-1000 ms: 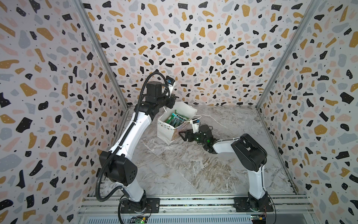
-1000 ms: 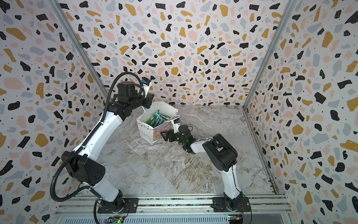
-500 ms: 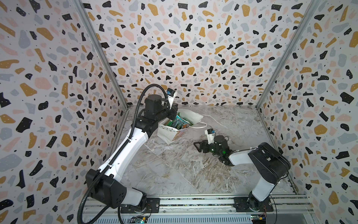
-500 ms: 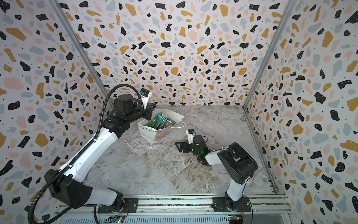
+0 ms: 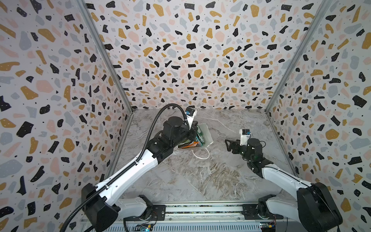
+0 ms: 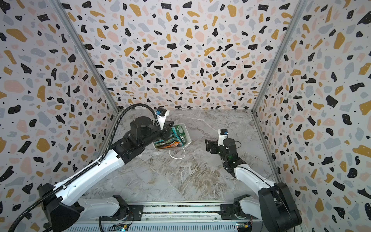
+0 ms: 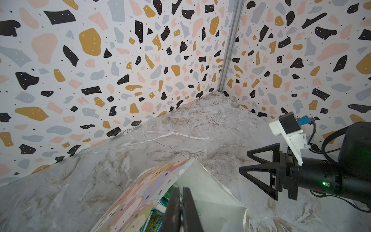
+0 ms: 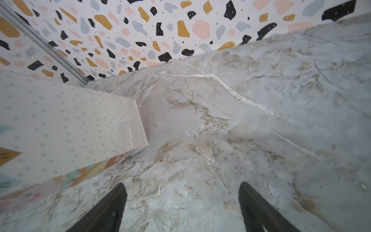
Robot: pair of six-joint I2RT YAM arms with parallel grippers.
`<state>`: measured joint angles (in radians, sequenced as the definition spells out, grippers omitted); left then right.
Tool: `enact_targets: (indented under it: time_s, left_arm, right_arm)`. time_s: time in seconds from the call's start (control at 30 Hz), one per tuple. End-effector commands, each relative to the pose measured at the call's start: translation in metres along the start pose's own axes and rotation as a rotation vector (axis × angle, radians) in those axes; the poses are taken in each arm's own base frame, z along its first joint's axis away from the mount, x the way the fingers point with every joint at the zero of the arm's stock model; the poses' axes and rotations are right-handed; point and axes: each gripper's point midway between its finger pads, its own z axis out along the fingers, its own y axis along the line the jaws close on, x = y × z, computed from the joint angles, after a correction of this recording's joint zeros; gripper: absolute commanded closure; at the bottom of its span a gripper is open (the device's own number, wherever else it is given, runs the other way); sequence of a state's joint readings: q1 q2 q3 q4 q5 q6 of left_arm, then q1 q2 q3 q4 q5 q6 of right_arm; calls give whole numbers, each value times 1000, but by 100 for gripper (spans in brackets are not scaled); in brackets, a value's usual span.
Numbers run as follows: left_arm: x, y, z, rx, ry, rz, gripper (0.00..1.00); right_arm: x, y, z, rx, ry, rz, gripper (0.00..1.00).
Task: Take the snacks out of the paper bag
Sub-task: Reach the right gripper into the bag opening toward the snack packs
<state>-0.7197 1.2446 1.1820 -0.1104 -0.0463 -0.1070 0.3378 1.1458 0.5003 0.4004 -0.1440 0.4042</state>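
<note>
We see the left hand (image 7: 181, 188) pressed together in the mouth of the paper bag (image 5: 206, 133), over the snacks (image 5: 189, 143) inside it. Bag tipped on the surface (image 5: 200, 176). Right hand (image 5: 226, 145) spread, empty, apart to the right.

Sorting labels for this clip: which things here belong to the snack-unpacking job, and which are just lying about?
Job: paper bag, snacks in it, left gripper with jaws shut at the bag's mouth, right gripper with jaws open.
Lying about: nothing loose; only the marble tabletop and speckled walls.
</note>
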Motion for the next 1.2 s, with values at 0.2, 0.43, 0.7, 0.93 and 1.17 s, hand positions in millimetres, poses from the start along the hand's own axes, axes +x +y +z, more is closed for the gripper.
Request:
enact_targets:
  time_s: [0.2, 0.43, 0.7, 0.93, 1.17]
  left_arm:
    - [-11, -10, -12, -3, -98, -156, 100]
    - [-11, -22, -14, 51, -92, -167, 100]
    - [-14, -21, -17, 43, -99, -182, 100]
    - [-12, -25, -17, 68, -93, -188, 100]
    - [-12, -29, -14, 87, -102, -243, 100]
  right_arm:
    - [-50, 109, -51, -379, -51, -168, 11]
    - [-43, 194, -70, -660, -18, -258, 13]
    - [2, 223, -34, -706, 145, -265, 22]
    - [24, 191, 1, -518, 202, -273, 24]
    - [39, 140, 28, -248, 252, -329, 24]
